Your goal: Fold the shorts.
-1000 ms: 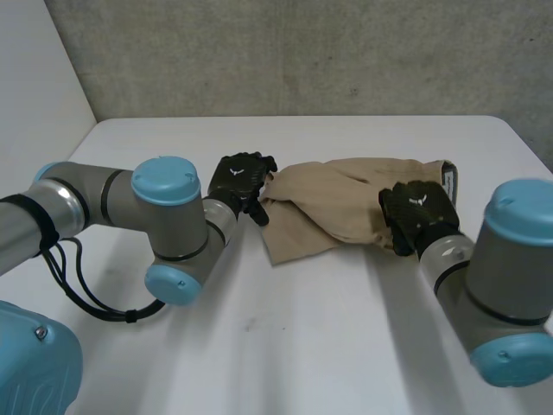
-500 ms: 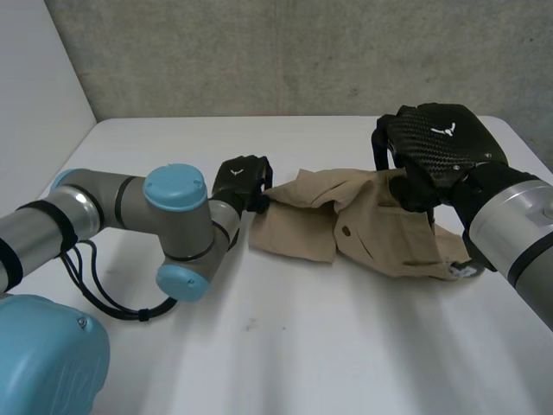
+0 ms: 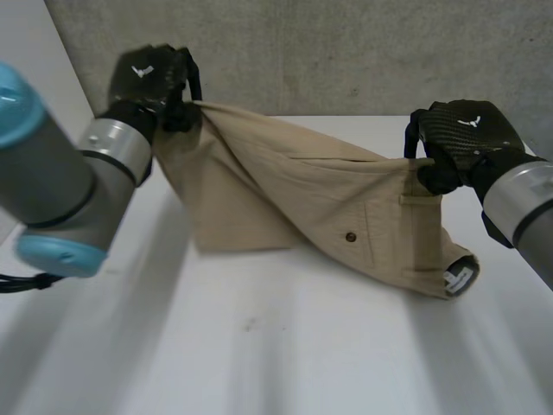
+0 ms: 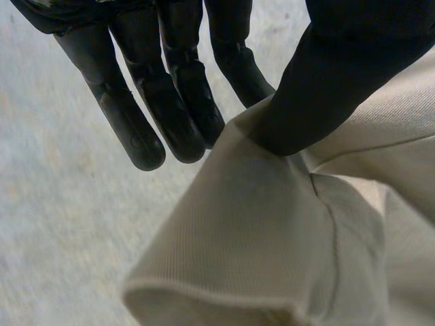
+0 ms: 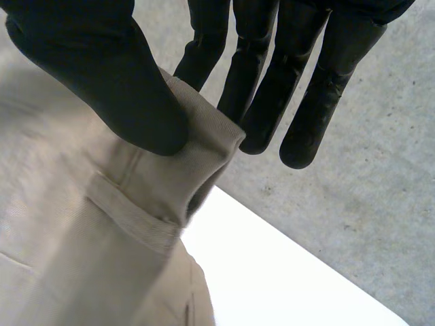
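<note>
Head view: tan shorts [image 3: 294,207] are held up and stretched wide above a white tabletop [image 3: 259,346], where half a second earlier they lay bunched on it. Their two ends have been raised and drawn apart, so the cloth has been shaken open. Only the lower edge hangs near the tabletop, and whether it touches cannot be told. This is judged to be the spreading step before any fold, so the folding itself is not yet begun.

The left hand [image 3: 151,82] is seen at one upper corner of the shorts. The right hand [image 3: 458,138] is seen at the opposite end, at the top of the waistband [image 3: 428,233], with a button [image 3: 350,235] and a label [image 3: 460,278] lower on that end.

In the left wrist view, the corner is pinched between the thumb [image 4: 326,81] and nearly straight fingers [image 4: 170,102]. In the right wrist view, the waistband is clamped likewise under the thumb against straight fingers [image 5: 272,88]. Both hands are therefore closed on the shorts.
</note>
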You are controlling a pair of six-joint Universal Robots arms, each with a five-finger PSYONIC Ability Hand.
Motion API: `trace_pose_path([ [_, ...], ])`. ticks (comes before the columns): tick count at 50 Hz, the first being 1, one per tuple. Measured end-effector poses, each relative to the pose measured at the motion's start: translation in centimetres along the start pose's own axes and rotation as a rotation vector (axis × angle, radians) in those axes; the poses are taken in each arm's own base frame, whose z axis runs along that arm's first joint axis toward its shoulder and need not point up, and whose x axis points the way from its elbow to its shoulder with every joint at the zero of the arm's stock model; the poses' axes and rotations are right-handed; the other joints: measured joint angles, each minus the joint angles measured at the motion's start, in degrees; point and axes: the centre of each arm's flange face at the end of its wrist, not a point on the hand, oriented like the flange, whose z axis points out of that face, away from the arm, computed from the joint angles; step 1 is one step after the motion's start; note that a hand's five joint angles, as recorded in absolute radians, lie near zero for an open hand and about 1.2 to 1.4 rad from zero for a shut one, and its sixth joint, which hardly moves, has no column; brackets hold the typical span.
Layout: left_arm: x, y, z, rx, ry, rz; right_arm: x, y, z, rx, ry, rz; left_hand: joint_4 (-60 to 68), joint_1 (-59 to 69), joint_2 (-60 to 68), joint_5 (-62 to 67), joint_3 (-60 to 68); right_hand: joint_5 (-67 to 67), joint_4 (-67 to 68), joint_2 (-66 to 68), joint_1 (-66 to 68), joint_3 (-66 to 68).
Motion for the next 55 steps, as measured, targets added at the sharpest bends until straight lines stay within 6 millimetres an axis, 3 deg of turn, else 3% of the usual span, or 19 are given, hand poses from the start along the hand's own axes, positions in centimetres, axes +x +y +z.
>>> trace_pose_path([
  [4,0.1,-1.1,-1.4,0.009,0.043,0.02,0.0,0.8,1.5,-0.019,0.0,0.0,0.0,0.0,0.0,0.01,0.0,0.0,0.0,0.0,0.0,0.0],
  [8,0.9,0.0,-2.9,-0.037,0.111,0.022,-0.2,2.6,3.7,-0.066,-0.01,0.006,0.01,0.0,0.0,0.0,0.0,0.0,0.0,0.0,0.6,0.0],
  [12,1.7,5.0,-3.1,-0.172,0.157,0.019,-0.7,5.6,6.1,-0.152,-0.024,0.017,0.01,0.0,0.02,0.0,0.0,0.0,0.0,0.0,0.81,0.0],
  [14,1.8,6.6,-3.0,-0.213,0.164,0.026,-0.9,6.5,6.6,-0.183,-0.027,0.02,0.01,0.0,0.02,0.0,0.0,0.0,0.0,0.0,0.81,0.37],
  [16,2.1,9.6,-2.8,-0.287,0.172,0.054,-1.2,8.0,7.2,-0.239,-0.036,0.026,0.01,0.0,0.02,0.0,0.0,0.0,0.0,0.0,0.81,0.66],
  [18,2.1,10.9,-2.7,-0.318,0.172,0.073,-1.4,8.6,7.3,-0.27,-0.041,0.03,-4.62,-2.37,-5.33,-2.11,-4.45,-0.66,-0.93,-1.17,0.26,-0.59],
  [20,2.1,13.0,-2.7,-0.376,0.163,0.118,-1.6,9.3,7.2,-0.318,-0.052,0.04,-20.89,-20.47,-21.69,-18.23,-21.11,-11.92,-14.58,-14.11,-9.22,-13.93],
  [23,2.1,14.1,-2.8,-0.411,0.149,0.157,-1.7,9.4,6.8,-0.349,-0.06,0.049,-28.09,-26.69,-28.26,-25.68,-27.6,-11.92,-14.58,-14.11,-9.22,-13.93],
  [24,2.0,14.4,-2.8,-0.422,0.142,0.171,-1.7,9.2,6.5,-0.36,-0.063,0.053,-28.09,-26.69,-28.26,-25.68,-27.6,-24.6,-27.23,-26.6,-19.0,-26.08],
  [28,1.9,14.4,-2.9,-0.433,0.119,0.201,-1.5,8.4,5.7,-0.372,-0.065,0.06,-36.86,-34.26,-36.89,-34.55,-36.45,-33.73,-36.04,-34.97,-26.56,-34.59],
  [31,1.6,13.2,-3.0,-0.417,0.099,0.209,-1.1,7.0,4.9,-0.357,-0.058,0.061,-41.75,-38.35,-41.48,-39.52,-40.88,-41.02,-42.9,-42.11,-31.81,-42.01],
  [40,0.6,10.9,-4.7,-0.43,0.071,0.193,-0.6,5.0,4.4,-0.306,-0.05,0.045,-42.45,-38.35,-42.12,-40.06,-41.25,-41.78,-43.51,-42.12,-32.08,-42.26],
  [55,0.0,10.6,-8.4,-0.622,-0.037,-0.012,-1.7,8.8,6.8,-0.327,-0.079,-0.069,-42.45,-38.35,-42.12,-40.05,-41.25,-41.67,-43.42,-42.12,-32.08,-42.26],
])
